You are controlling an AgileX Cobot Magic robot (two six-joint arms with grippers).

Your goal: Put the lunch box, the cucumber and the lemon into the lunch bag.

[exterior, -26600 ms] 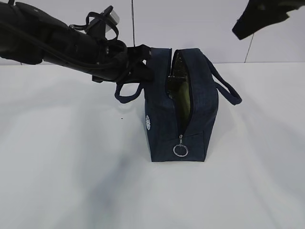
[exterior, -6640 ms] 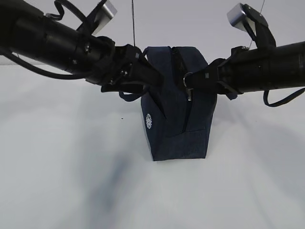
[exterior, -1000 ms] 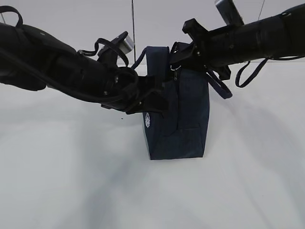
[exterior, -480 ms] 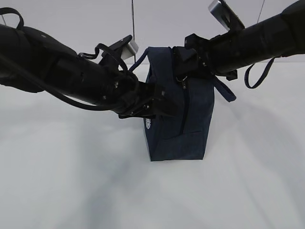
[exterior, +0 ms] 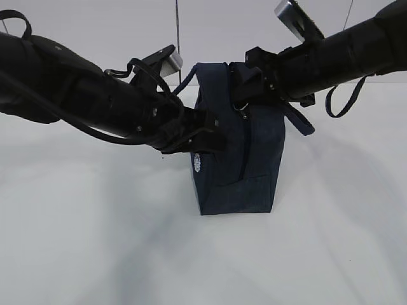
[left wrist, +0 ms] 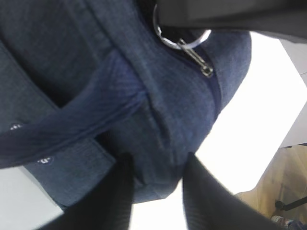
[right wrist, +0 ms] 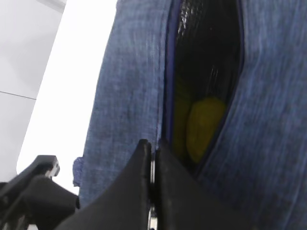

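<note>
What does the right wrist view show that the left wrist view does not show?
Only the right wrist view looks through the open zipper gap, where the yellow lemon lies inside, with the right gripper pinched shut at the gap's edge. Only the left wrist view shows a loop handle and the left gripper around a corner of the bag. Both show the navy lunch bag.

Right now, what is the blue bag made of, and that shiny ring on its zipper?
The lunch bag looks like woven fabric, dull navy; the left wrist view shows a fine denim-like weave and a soft strap. The ring pull looks like metal, silvery and glossy with bright glints. Inside, the lining seems a shiny, crinkly foil or plastic, though it is too dark to be sure.
</note>
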